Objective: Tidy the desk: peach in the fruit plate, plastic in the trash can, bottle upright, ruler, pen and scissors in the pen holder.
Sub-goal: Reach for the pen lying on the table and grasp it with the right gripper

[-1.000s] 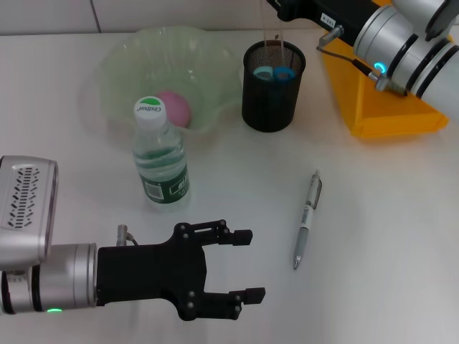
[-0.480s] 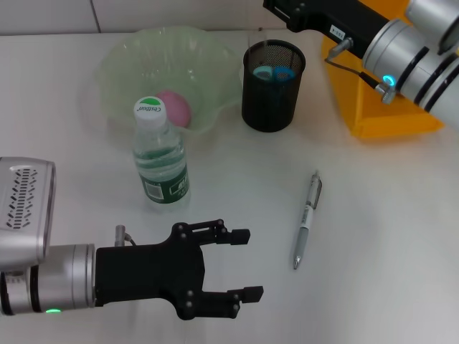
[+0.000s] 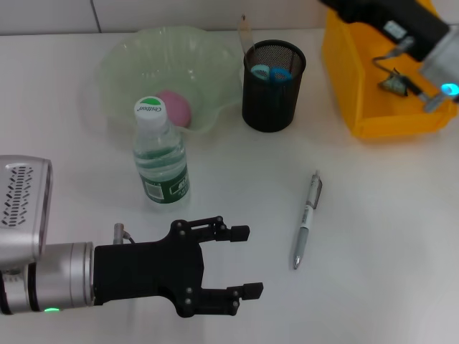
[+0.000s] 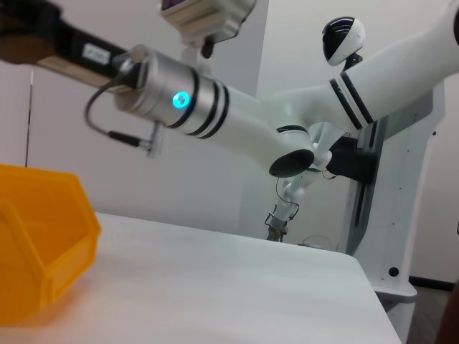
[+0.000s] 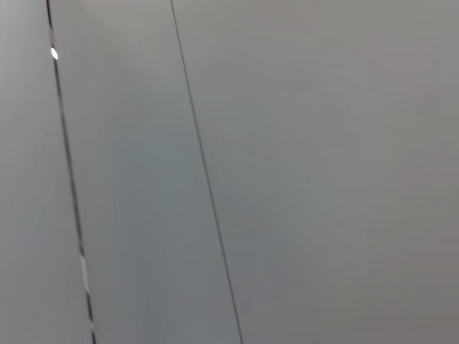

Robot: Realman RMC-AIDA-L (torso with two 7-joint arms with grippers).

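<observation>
A pink peach (image 3: 175,107) lies in the pale green fruit plate (image 3: 129,54). A water bottle (image 3: 160,154) stands upright in front of the plate. The black mesh pen holder (image 3: 272,97) holds blue-handled scissors (image 3: 274,73) and a clear ruler (image 3: 244,32) that leans on its far-left rim. A silver pen (image 3: 308,218) lies on the table, right of centre. My left gripper (image 3: 245,261) is open and empty, low over the table, left of the pen. My right arm (image 3: 401,25) is high over the yellow bin, with its fingertips past the picture's top edge.
A yellow bin (image 3: 373,115) stands at the back right, next to the pen holder; it also shows in the left wrist view (image 4: 43,236) below my right arm (image 4: 215,115). The right wrist view shows only a grey wall.
My right arm has drawn back up and to the right, away from the pen holder. The ruler it held above the holder now leans inside it. The left arm has not moved.
</observation>
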